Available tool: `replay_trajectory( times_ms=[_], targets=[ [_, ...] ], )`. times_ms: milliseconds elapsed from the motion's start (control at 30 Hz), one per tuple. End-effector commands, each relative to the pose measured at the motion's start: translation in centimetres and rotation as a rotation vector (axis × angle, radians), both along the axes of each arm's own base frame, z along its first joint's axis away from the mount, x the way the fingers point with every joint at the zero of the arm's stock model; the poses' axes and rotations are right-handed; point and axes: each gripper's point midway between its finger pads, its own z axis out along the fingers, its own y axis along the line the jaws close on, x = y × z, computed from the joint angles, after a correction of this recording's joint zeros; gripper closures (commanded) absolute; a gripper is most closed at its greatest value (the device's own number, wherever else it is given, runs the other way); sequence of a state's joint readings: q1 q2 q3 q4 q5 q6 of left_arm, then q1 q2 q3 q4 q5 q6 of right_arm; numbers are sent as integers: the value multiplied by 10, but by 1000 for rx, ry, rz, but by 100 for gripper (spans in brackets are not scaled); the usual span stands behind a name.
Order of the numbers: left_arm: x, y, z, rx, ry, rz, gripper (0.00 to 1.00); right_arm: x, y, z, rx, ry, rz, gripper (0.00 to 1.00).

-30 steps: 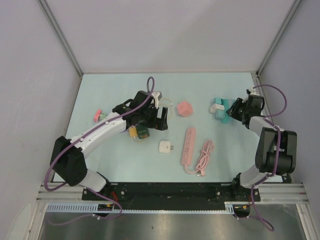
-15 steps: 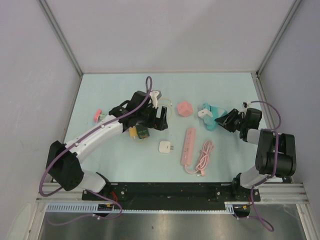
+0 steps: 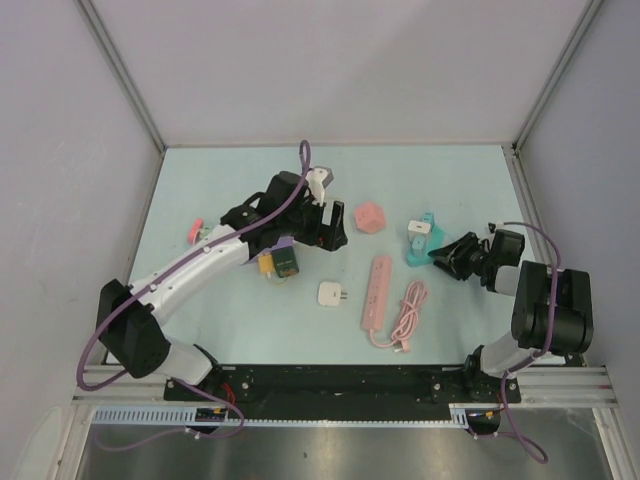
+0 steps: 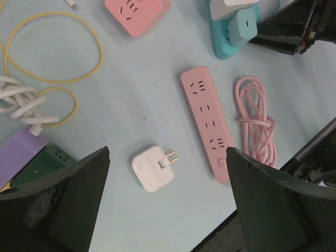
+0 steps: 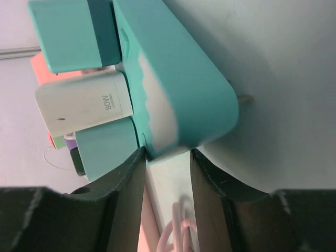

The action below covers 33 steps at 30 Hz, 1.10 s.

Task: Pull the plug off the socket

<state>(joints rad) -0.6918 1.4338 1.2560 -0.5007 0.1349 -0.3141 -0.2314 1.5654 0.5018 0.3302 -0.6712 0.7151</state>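
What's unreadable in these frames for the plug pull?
Right wrist: whether the right claw truly pinches the teal socket; its fingers cover the contact.
Right wrist: white plug's prongs, buried in the socket.
Left wrist: that plug is cut off by the top edge.
Top view: plug seating too small.

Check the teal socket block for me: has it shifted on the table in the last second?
Yes. The teal socket block has slid left, closer to the pink cube socket, which stayed put, and a little toward the near edge of the table.
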Motion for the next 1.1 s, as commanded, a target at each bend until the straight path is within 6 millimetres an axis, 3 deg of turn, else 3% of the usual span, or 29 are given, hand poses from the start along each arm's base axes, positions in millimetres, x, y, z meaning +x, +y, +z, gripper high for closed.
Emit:
replay_trajectory(
  times_ms=[0, 167, 333, 567, 700, 800, 867, 900, 1000, 1033, 1067],
  targets=[
    [6, -8, 10, -12, -12, -14, 5, -30, -2, -13, -33, 134, -40, 57],
    [3, -4, 0, 5, -13, -19, 4, -35, -8, 3, -75, 118, -85, 55],
    [-4, -3, -7, -9, -17, -44, 4, -31, -20, 33, -171, 35, -108, 54],
    [-4, -8, 6, -3, -60, -36, 4, -16, -48, 63, -339, -22, -150, 35],
    [2, -20, 28, -55, -80, -19, 6, 3, -62, 74, -383, -70, -174, 29],
    [9, -31, 40, -61, -101, -2, 7, 19, -67, 71, -404, -78, -115, 27],
    [11, -40, 32, -24, -84, 3, 7, 25, -65, 60, -374, -68, -62, 25],
    [14, -46, 39, -31, -96, 1, 7, 30, -66, 61, -370, -81, -51, 23],
    [18, -65, 37, -26, -99, -7, 7, 42, -68, 52, -335, -106, -12, 22],
    [19, -70, 36, -27, -102, -10, 7, 44, -59, 55, -280, -126, 38, 22],
    [20, -80, 30, -30, -97, -17, 8, 45, -57, 40, -241, -89, 62, 23]
  ],
)
